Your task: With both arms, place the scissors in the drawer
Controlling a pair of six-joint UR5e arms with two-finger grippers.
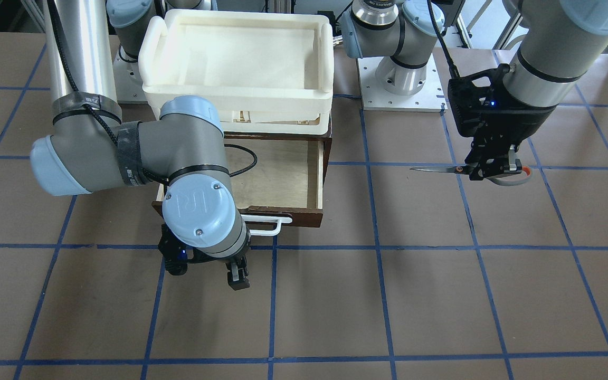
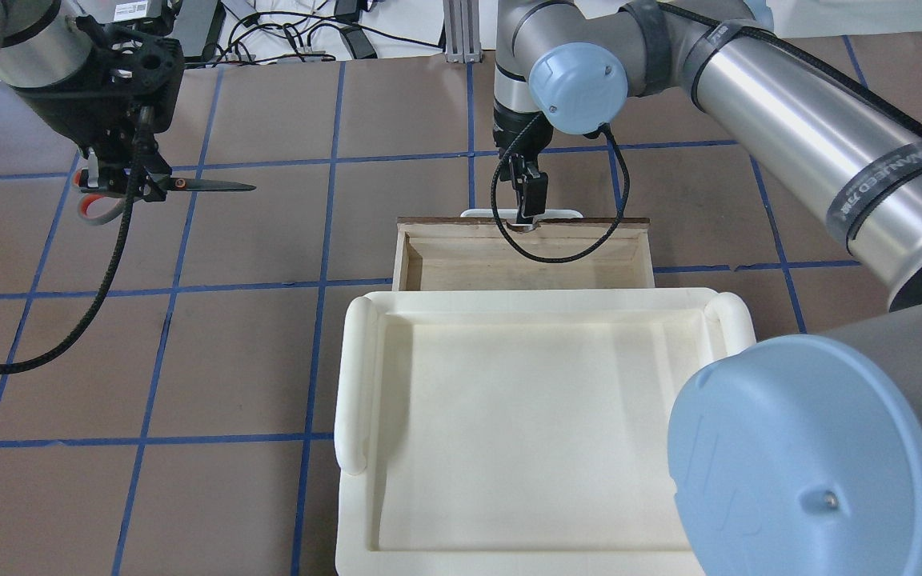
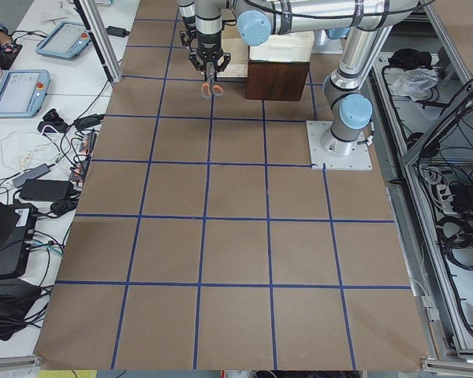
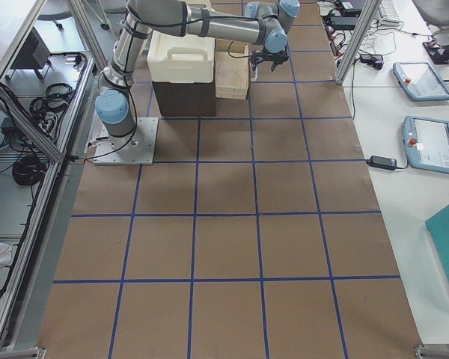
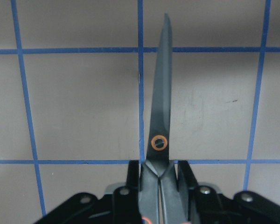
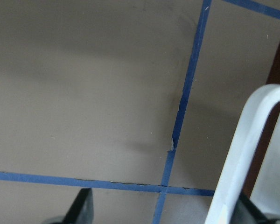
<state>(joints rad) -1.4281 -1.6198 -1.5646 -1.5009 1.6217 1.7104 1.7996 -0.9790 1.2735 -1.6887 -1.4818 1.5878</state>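
My left gripper point(image 1: 494, 170) is shut on the scissors point(image 1: 436, 169) near their pivot and holds them level above the table, well to the side of the drawer. The dark blades point toward the drawer point(image 1: 283, 179), and the grey and orange-red loops stick out behind. The overhead view shows the scissors point(image 2: 205, 185) and the left gripper point(image 2: 129, 186); the left wrist view shows the blades point(image 5: 161, 102). The drawer point(image 2: 525, 264) is pulled open with a bare plywood interior. My right gripper point(image 1: 219, 272) is open just in front of its white bar handle point(image 1: 267, 219), which also shows in the right wrist view point(image 6: 242, 154).
A white foam tray point(image 2: 541, 432) sits on top of the dark cabinet, over the back of the drawer. A black cable point(image 2: 565, 256) from the right wrist hangs over the drawer's front. The brown table has a blue tape grid point(image 1: 378, 248).
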